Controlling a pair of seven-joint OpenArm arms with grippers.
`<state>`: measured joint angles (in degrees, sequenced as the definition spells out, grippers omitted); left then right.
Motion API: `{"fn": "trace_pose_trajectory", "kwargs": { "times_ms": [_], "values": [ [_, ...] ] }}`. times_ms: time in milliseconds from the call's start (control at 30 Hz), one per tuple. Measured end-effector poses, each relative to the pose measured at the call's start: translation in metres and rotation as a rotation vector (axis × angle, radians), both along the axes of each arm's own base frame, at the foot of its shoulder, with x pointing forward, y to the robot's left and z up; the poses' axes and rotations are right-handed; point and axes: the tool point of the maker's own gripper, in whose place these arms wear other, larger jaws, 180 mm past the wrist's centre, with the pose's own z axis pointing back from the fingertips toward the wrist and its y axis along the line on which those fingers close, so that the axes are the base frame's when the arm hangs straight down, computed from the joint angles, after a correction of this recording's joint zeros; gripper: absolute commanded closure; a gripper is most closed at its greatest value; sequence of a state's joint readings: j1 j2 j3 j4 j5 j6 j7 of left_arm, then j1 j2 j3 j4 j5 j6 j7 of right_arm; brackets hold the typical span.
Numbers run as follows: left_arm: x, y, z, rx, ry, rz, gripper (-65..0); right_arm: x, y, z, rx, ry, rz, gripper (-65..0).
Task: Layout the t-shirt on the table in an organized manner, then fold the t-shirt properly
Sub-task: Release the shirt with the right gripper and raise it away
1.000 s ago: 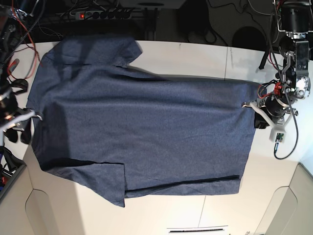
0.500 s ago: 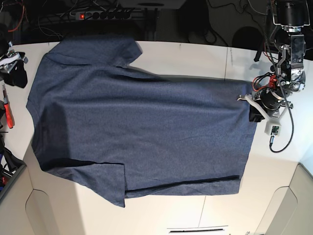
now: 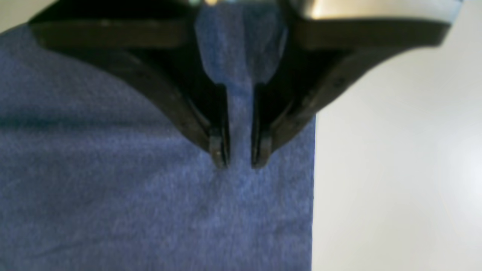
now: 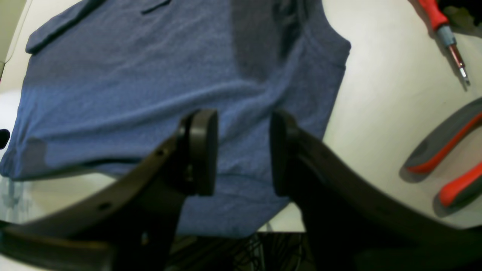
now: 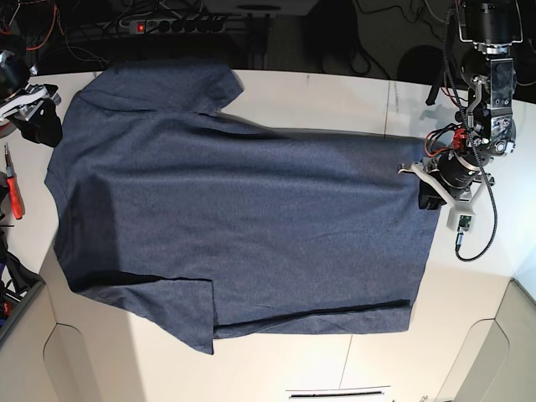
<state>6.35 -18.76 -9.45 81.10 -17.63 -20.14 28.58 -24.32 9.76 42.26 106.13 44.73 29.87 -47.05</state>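
The navy t-shirt point(image 5: 243, 209) lies spread flat across the white table point(image 5: 335, 96), plain side up, with no lettering showing. My left gripper point(image 5: 425, 189) is at the shirt's right edge. In the left wrist view it point(image 3: 240, 160) is partly shut and empty above the t-shirt point(image 3: 150, 195), close to the cloth's edge. My right gripper point(image 5: 38, 113) hovers at the table's far left corner, just off the shirt's sleeve. In the right wrist view its jaws point(image 4: 244, 150) stand open and hold nothing, above the t-shirt point(image 4: 150, 86).
A red-handled screwdriver point(image 4: 444, 34) and red-and-grey pliers point(image 4: 448, 150) lie on the table point(image 4: 376, 94) beside the right gripper; a red tool point(image 5: 14, 193) shows at the left edge. A power strip point(image 5: 167, 25) and cables sit behind the table.
My right gripper has left the middle of the shirt's left edge and moved up to the far left corner. My left gripper has shifted slightly inward over the cloth.
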Motion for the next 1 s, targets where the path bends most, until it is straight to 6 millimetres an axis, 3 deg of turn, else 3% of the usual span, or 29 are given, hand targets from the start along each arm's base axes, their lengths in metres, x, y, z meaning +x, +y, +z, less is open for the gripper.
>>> {"fn": "trace_pose_trajectory", "kwargs": {
  "times_ms": [233, 433, 533, 800, 1000],
  "values": [
    [-0.002, 0.0, -0.002, 0.002, 0.012, -0.001, -13.8, -0.025, 0.018, -0.016, 0.086, 0.04, -0.044, -22.2],
    [-0.002, 0.0, -0.002, 0.001, 0.012, -0.004, -13.8, -0.025, 0.021, -0.016, 0.102, 0.028, -0.06, -22.2],
    [-0.001, 0.0, -0.001, 0.001, 0.002, -0.005, -13.8, -0.033, 0.025, -0.029, 0.111, 0.065, -0.081, -22.2],
    [0.001, -0.008, 0.003, -0.022, -0.016, -0.042, -13.8, -0.047, -0.011, -0.074, 0.065, 0.121, -0.198, -22.2],
    [0.004, -0.009, 0.006, -0.03, -0.035, -0.04, -13.8, -0.032, -0.015, -0.108, 0.134, 0.157, -0.257, -22.3]
  ]
}}
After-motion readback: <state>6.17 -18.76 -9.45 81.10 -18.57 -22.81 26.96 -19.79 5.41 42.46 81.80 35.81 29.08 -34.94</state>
